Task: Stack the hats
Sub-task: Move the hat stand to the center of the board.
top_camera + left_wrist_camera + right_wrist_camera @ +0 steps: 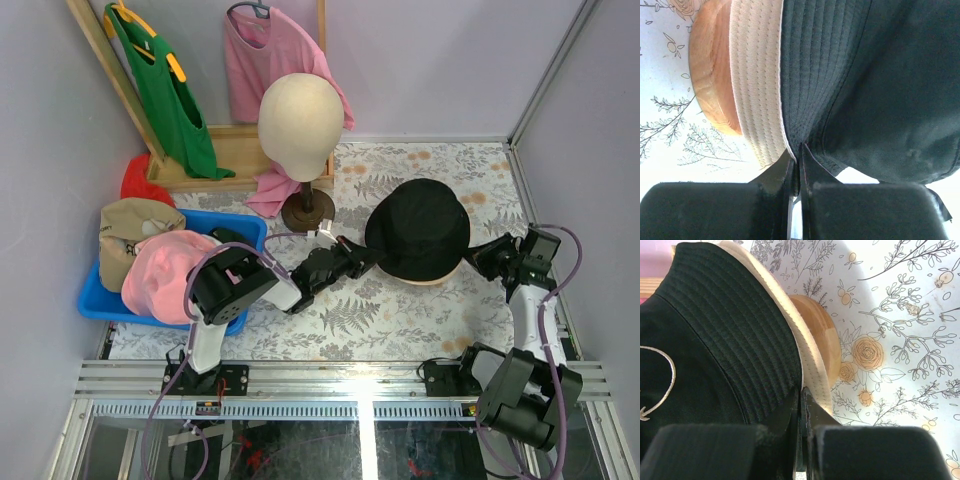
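The dark bucket hat [418,228] sits mid-counter on top of a cream hat [755,85], whose brim pokes out just beneath it. Both rest over a round wooden stand [712,70]. The left hand [799,160] is pinched closed on the dark brim at the hat's left edge, and the right hand [801,400] is pinched closed on the brim at the opposite edge. Whether either hand also catches the cream brim is hard to tell, since the fingers cover the spot. The floral counter [400,310] lies bare in front of the hat and behind it toward the back wall. The right wall runs close beside the right arm. To the left, the mannequin head [300,113] stands near the left arm's reach. A blue bin [95,295] at the counter's left edge holds a pink hat [165,275] and a tan cap [130,232], with the left arm's base covering part of the bin's near corner. White stitching on the dark hat is cut off by the right wrist view's edge and cannot be read.
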